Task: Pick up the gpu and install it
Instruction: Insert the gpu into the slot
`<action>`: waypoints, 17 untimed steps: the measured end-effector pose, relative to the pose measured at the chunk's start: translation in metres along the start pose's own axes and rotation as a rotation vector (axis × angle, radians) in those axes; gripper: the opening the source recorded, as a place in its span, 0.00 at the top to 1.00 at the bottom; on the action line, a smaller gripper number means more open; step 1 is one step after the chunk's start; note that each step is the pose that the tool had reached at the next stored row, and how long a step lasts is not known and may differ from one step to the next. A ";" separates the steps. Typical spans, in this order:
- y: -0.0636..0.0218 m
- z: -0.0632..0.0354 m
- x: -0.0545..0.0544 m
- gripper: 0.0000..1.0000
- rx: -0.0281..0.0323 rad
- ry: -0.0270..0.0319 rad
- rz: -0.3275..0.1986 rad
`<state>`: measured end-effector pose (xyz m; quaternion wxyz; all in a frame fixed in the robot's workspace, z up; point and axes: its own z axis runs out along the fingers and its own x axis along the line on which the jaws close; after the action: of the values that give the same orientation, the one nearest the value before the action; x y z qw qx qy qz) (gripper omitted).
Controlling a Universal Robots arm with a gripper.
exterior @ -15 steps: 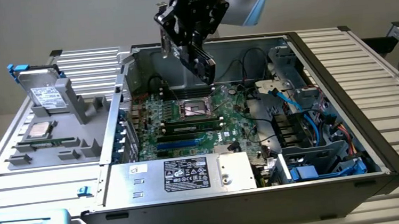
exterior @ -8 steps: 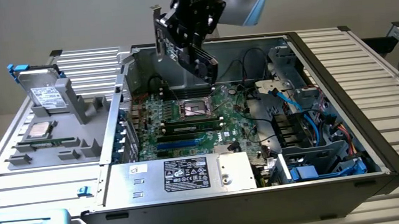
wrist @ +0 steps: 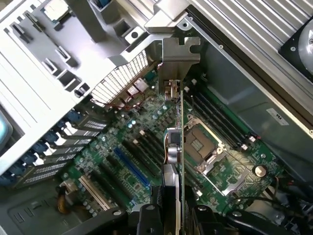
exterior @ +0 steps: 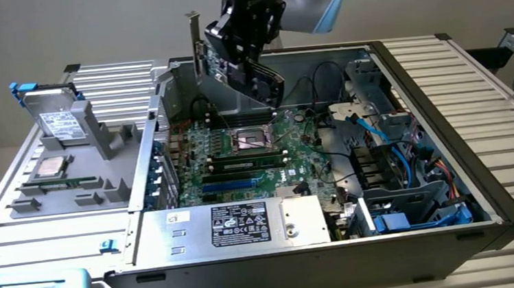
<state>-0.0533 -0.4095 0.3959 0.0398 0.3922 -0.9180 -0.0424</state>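
Open computer case (exterior: 294, 272), walled around the motherboard (exterior: 204, 142). Above the motherboard and clear of its slots: the gpu (exterior: 244, 76), tilted, with the metal bracket (exterior: 196, 42) at the raised end. Higher over the motherboard, clamped on the card's upper edge: the gripper (exterior: 247, 43). Probably light and stiff, yet fragile and smooth-faced. Best held by the bare board edges, away from the chips and connector edge.

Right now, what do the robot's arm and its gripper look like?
The arm is a thick, rounded, silver-grey joint with a pale blue cap on its side. The gripper mounted on it is black all over, blocky and angular, with dark, flat-sided fingers. I can't make out any lettering on either.
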 end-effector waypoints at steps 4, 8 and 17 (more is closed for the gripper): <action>-0.0001 0.0004 0.000 0.72 0.0035 0.0072 -0.072; -0.0001 0.0005 0.000 0.72 0.0102 0.0118 -0.145; -0.0001 0.0008 0.000 0.72 0.0300 0.0184 -0.307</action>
<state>-0.0533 -0.4095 0.3951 0.0354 0.5287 -0.8475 -0.0306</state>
